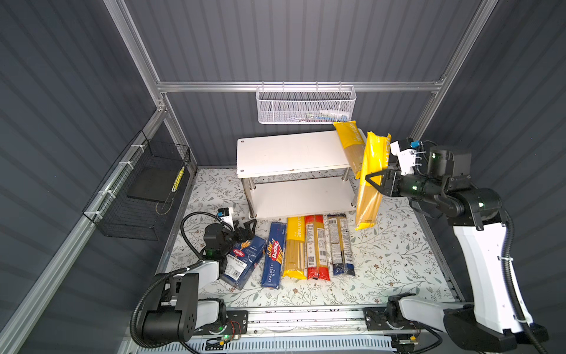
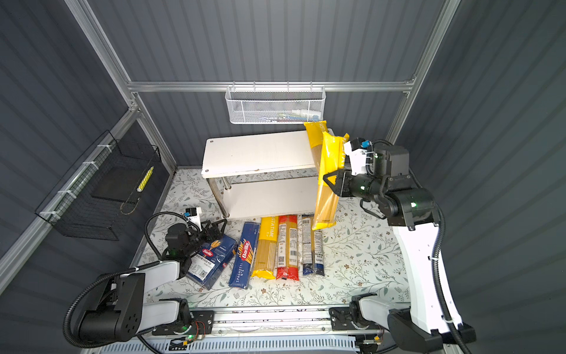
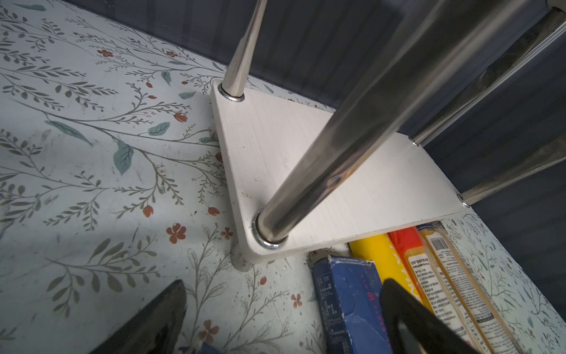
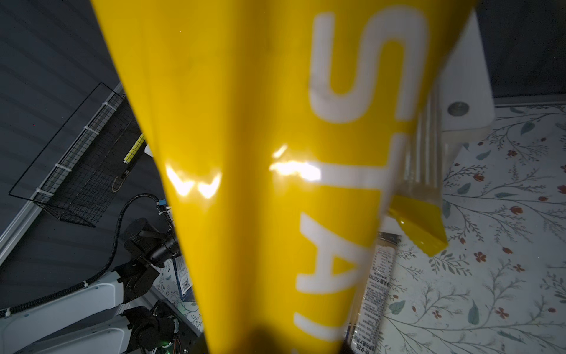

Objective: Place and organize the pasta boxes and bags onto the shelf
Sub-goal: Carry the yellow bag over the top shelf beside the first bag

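Note:
The shelf (image 1: 288, 153) stands at the back of the table, with one yellow bag (image 1: 349, 142) lying across the right end of its top board. My right gripper (image 1: 378, 182) is shut on a second yellow bag (image 1: 372, 159), holding it nearly upright beside the shelf's right end; that bag (image 4: 260, 153) fills the right wrist view. In front of the shelf lie the wide Barilla box (image 1: 245, 260), the spaghetti box (image 1: 274, 257), a yellow bag (image 1: 295, 248), a red-ended bag (image 1: 317, 248) and a dark-blue-ended bag (image 1: 340, 245). My left gripper (image 1: 248, 226) is open over the table, beside the spaghetti box (image 3: 346, 300).
A white mesh basket (image 1: 306, 105) hangs on the back rail above the shelf. A black wire basket (image 1: 144, 190) is fixed to the left wall. The shelf's chrome posts (image 3: 337, 147) stand close in front of my left gripper. Bare floral table (image 1: 398, 260) lies at the right.

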Motion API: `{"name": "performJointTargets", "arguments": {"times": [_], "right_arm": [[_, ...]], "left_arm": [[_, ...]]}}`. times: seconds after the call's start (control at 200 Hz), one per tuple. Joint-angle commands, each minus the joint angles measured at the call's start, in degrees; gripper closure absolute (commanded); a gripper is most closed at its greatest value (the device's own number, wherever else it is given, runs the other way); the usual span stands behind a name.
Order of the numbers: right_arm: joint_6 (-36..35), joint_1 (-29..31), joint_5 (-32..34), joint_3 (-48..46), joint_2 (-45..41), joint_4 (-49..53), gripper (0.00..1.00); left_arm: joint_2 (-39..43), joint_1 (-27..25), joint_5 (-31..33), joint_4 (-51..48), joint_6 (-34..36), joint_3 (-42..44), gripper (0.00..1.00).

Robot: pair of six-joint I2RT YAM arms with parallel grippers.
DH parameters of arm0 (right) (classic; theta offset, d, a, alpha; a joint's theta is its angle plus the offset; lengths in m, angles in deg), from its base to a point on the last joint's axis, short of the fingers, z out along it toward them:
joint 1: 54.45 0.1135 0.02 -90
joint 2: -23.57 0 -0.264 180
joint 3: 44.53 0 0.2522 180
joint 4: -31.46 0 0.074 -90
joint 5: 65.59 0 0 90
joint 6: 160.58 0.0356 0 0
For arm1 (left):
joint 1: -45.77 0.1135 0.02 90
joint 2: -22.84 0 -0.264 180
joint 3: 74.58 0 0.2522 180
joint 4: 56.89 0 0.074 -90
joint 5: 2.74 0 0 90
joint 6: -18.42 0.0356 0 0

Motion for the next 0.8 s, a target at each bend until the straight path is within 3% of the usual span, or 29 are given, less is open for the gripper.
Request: {"name": "performJointTargets", "arguments": {"times": [0.0,0.365,0.795], "right_arm": [[-0.4,2.1,-1.7,5.5,1.6,-6.6,0.95],[0.5,5.6,-3.0,17.4,13.5,-6.9,0.94],[1.7,6.9,-3.8,24.6,24.1,-12.6,0.94]], "left_arm": [[-1.5,-1.0,-1.9,-4.5,-0.7,0.1,0.01],[-1.3,-1.0,-1.8,-4.4,-0.8,0.3,0.01],[-1.3,-1.1,-2.0,-4.4,-0.8,0.2,0.01]]}}
